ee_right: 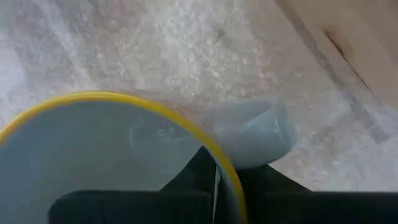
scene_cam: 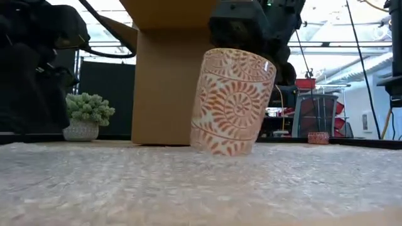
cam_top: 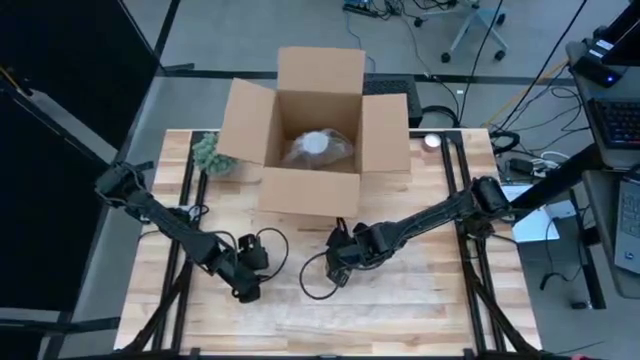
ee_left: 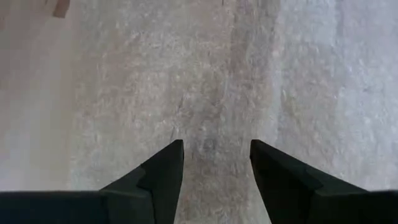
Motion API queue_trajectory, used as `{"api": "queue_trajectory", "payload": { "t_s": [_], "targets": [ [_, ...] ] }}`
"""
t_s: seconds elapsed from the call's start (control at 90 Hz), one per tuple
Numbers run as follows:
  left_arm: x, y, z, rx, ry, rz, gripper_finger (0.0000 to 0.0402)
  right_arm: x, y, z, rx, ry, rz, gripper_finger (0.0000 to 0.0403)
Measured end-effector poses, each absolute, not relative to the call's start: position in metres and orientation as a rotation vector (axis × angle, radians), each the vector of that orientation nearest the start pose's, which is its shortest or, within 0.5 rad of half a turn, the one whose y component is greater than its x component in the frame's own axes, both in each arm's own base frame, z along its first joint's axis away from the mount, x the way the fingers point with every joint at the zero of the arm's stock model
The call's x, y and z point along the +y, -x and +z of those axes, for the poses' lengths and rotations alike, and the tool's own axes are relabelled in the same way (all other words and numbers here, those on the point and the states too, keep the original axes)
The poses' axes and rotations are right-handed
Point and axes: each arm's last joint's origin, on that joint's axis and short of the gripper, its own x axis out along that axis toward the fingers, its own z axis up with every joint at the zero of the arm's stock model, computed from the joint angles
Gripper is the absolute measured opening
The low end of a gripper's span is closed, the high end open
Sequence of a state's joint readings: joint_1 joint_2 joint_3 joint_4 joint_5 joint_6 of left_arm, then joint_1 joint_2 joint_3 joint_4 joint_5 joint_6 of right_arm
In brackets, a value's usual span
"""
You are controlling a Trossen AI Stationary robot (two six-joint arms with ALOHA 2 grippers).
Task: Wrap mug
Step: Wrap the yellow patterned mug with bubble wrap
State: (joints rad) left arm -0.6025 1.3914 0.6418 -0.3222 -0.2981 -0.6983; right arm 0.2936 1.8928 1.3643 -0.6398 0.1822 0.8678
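Note:
A mug [scene_cam: 233,100] with an orange flower pattern, a yellow rim and a pale blue inside [ee_right: 106,155] hangs tilted over a sheet of bubble wrap [scene_cam: 188,182] spread on the table's near half. My right gripper [cam_top: 340,268] is shut on it from above. Whether the mug's lower edge touches the wrap, I cannot tell. My left gripper [ee_left: 216,155] stands open a little to the left [cam_top: 245,288], fingers pointing down at the bubble wrap [ee_left: 205,74] with nothing between them. My right gripper holds the mug by its rim [ee_right: 219,171], right beside the handle [ee_right: 264,134]. One finger is inside the mug and one outside. The fingers come from above, pointing down. The mug hangs below them, tilted, its base [scene_cam: 220,149] low over the wrap.
An open cardboard box [cam_top: 315,130] stands at the table's far middle with a wrapped item [cam_top: 318,148] inside. A small potted plant [cam_top: 212,155] sits left of the box. Cables loop on the table by both grippers.

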Motion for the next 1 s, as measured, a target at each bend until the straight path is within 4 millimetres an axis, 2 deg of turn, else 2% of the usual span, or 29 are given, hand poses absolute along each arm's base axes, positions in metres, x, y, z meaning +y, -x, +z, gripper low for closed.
{"api": "queue_trajectory", "payload": {
  "t_s": [0.244, 0.467, 0.578, 0.711, 0.856, 1.0],
  "targets": [
    [-0.128, -0.202, 0.157, 0.995, 0.172, 0.073, 0.0173, 0.106, -0.372, 0.192, 1.047, -0.48, -0.391, 0.0039],
    [-0.128, -0.202, 0.157, 0.994, 0.172, 0.073, 0.0173, 0.108, -0.377, 0.195, 0.995, -0.464, -0.344, 0.0103],
    [-0.128, -0.202, 0.157, 0.995, 0.172, 0.073, 0.0173, 0.104, -0.371, 0.207, 1.006, -0.442, -0.324, 0.0138],
    [-0.128, -0.201, 0.157, 0.996, 0.173, 0.072, 0.0173, 0.098, -0.352, 0.236, 1.034, -0.462, -0.295, 0.0166],
    [-0.129, -0.201, 0.157, 1.0, 0.178, 0.067, 0.0173, 0.103, -0.313, 0.263, 1.135, -0.452, -0.343, 0.0179],
    [-0.129, -0.201, 0.157, 1.001, 0.178, 0.065, 0.0173, 0.114, -0.277, 0.262, 1.289, -0.408, -0.54, 0.0179]
  ]
}}
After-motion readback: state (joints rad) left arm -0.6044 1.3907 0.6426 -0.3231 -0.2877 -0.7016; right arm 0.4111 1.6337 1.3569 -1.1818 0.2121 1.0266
